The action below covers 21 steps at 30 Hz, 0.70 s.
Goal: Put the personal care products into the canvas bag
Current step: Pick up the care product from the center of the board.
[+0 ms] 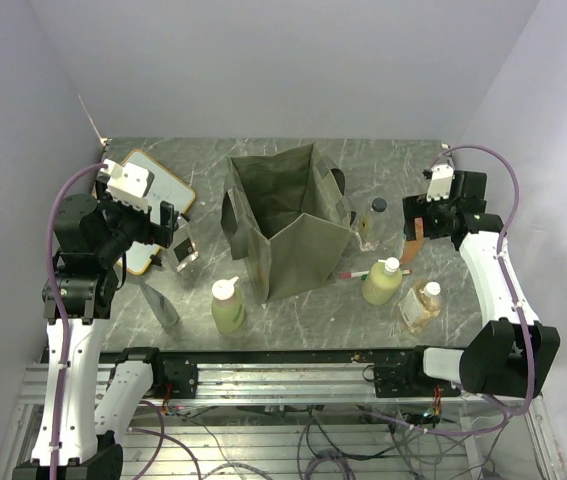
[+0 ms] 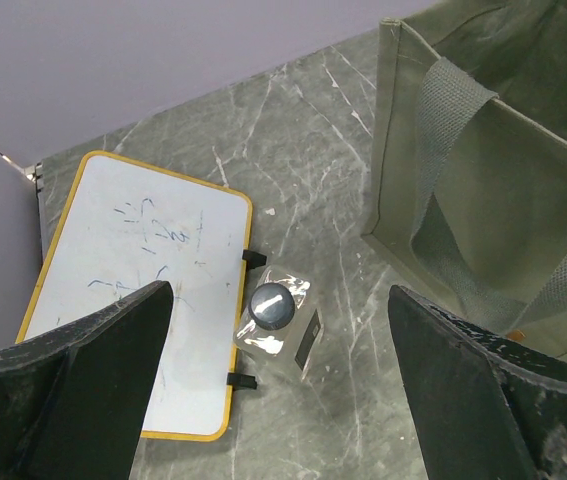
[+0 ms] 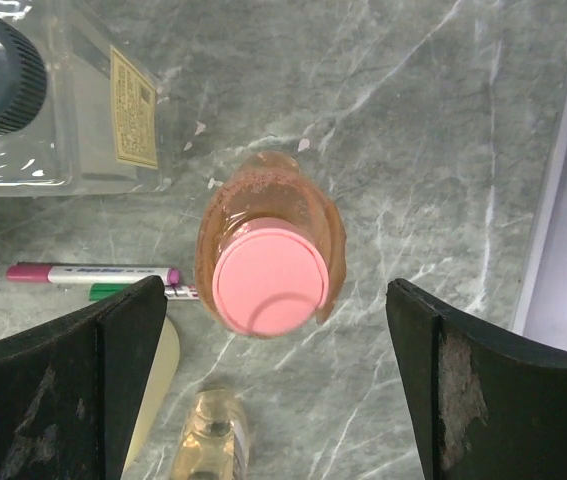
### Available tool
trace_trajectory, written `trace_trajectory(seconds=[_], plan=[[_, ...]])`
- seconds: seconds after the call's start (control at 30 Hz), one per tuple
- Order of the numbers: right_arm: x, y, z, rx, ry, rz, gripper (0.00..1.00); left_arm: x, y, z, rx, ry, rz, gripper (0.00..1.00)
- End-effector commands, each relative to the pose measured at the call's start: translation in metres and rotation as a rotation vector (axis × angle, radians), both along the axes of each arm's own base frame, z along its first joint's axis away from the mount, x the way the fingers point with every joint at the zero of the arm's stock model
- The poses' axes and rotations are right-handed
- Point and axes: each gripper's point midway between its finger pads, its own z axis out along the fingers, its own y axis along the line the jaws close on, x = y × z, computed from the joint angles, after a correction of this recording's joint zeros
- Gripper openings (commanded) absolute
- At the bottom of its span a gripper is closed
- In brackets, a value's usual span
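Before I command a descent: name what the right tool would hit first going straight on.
Probably the slim orange bottle, at its pink cap, centred under the open right tool; depth unclear.

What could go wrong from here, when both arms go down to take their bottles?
The slim orange bottle stands upright under the open right gripper; an off-centre closing may tip it onto the pens beside it.
The small dark-capped bottle sits right beside the whiteboard; one finger of the open left gripper may land on the board's frame.
The bag has soft, leaning walls; a carried bottle may catch its rim.
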Motion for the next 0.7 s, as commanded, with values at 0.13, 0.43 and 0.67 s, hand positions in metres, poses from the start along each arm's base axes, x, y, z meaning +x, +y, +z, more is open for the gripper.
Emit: trace_trajectory(seconds=[0.13, 0.43, 0.67], plan=[[0.011, -0.002, -0.018, 0.019, -0.002, -0.036, 0.9, -0.002, -0.001, 0.002, -0.006, -0.019, -0.013, 1.0], [0.02, 0.002, -0.018, 0.047, -0.042, -0.033, 0.82, -0.002, -0.001, -0.002, -0.001, -0.017, -0.014, 1.0], [0.016, 0.005, -0.035, 0.064, -0.008, -0.029, 0.74, -0.002, -0.001, -0.003, 0.0, -0.016, -0.014, 1.0]])
